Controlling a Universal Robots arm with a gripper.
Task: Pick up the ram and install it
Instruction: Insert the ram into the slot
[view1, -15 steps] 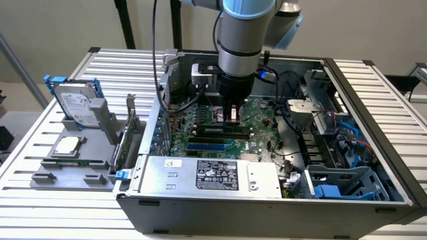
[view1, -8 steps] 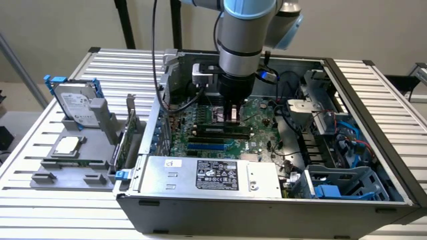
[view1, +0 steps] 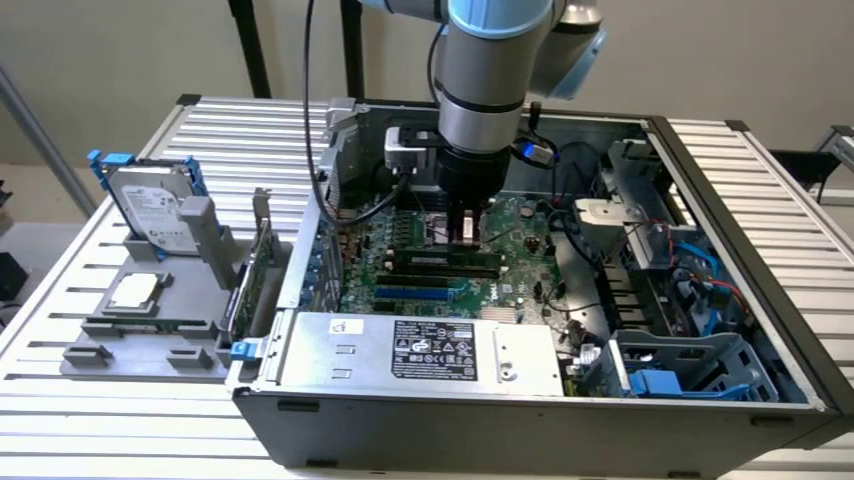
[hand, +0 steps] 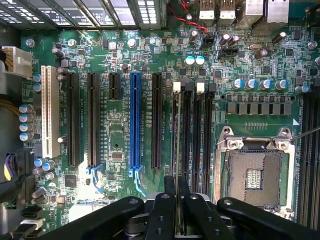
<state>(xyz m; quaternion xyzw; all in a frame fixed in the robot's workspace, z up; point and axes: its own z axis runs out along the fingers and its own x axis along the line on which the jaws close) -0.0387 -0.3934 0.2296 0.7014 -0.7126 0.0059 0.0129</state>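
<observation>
Over the black motherboard slots (hand: 192, 135), the black gripper (hand: 178, 210) pinches the thin green ram stick (hand: 178, 150) edge-on by its flat faces; it looks light, stiff, fragile.

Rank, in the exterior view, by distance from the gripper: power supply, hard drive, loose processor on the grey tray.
1. power supply: inside the case, at its front edge, below the gripper.
2. hard drive: upright outside, exterior view's left.
3. processor: lying on the tray, about as far; too close to call.

A green printed motherboard (hand: 120, 130) carries one bright blue slot (hand: 135, 120), one white slot (hand: 46, 112) and several long black plastic slots (hand: 74, 119); the gripper (hand: 178, 210) is black.
</observation>
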